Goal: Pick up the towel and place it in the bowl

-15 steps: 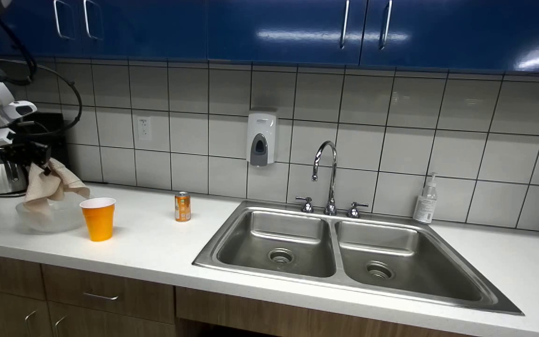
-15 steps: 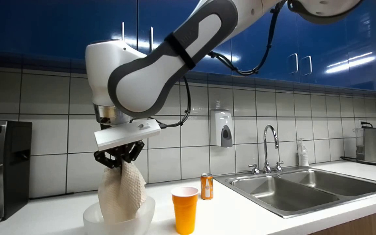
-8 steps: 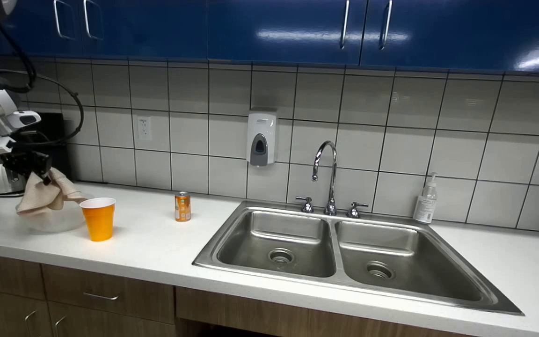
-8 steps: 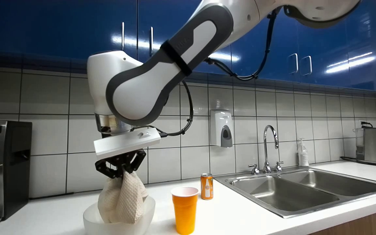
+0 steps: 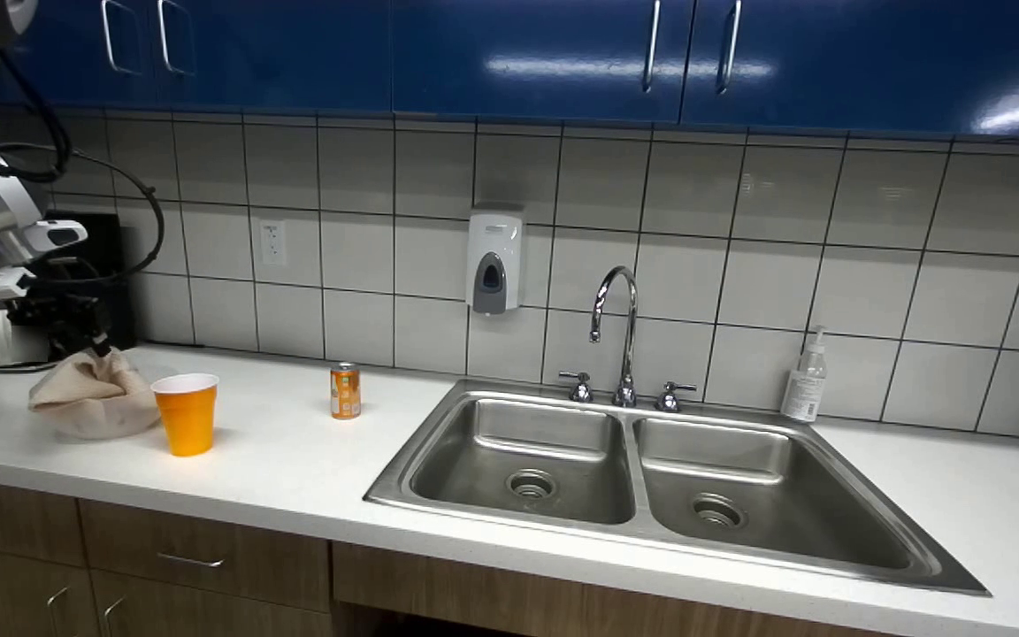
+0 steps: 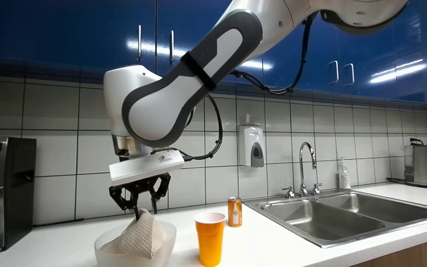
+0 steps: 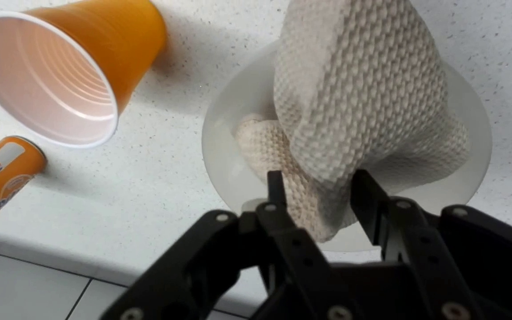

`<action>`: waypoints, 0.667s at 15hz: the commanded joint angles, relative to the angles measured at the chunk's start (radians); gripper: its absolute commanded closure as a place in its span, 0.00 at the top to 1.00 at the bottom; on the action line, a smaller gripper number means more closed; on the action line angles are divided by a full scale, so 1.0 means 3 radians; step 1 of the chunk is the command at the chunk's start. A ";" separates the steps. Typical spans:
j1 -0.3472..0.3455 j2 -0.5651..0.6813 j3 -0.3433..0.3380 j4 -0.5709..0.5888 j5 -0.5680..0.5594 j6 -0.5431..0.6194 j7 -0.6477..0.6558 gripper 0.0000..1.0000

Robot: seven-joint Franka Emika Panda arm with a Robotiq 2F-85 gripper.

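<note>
- Moved since half a second ago: the towel [image 6: 141,237], beige and textured, sunk lower into the bowl [image 6: 169,238]; the gripper [image 6: 146,212], slightly lower, its fingers [image 7: 276,190] now parted.
- Black gripper: fingers a moderate gap apart, clamped on nothing; a fold of towel between their tips; whether a finger touches it, cannot tell.
- Beige towel: heaped inside the bowl, peak above the rim; right of centre in the wrist view, running to the top edge.
- Translucent white bowl: lower left in both exterior views, on the white counter [image 6: 267,243].
- Orange cup [image 6: 210,243]: upright, just beside the bowl; upper left in the wrist view.
- Orange can [image 6: 234,212]: upright; right of the cup in both exterior views.
- Steel sink [image 5: 426,442]: two basins; right of the can in both exterior views.
</note>
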 commanded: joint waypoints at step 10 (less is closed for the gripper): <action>-0.0002 -0.0492 -0.0091 -0.0240 0.0062 0.0046 -0.0068 1.00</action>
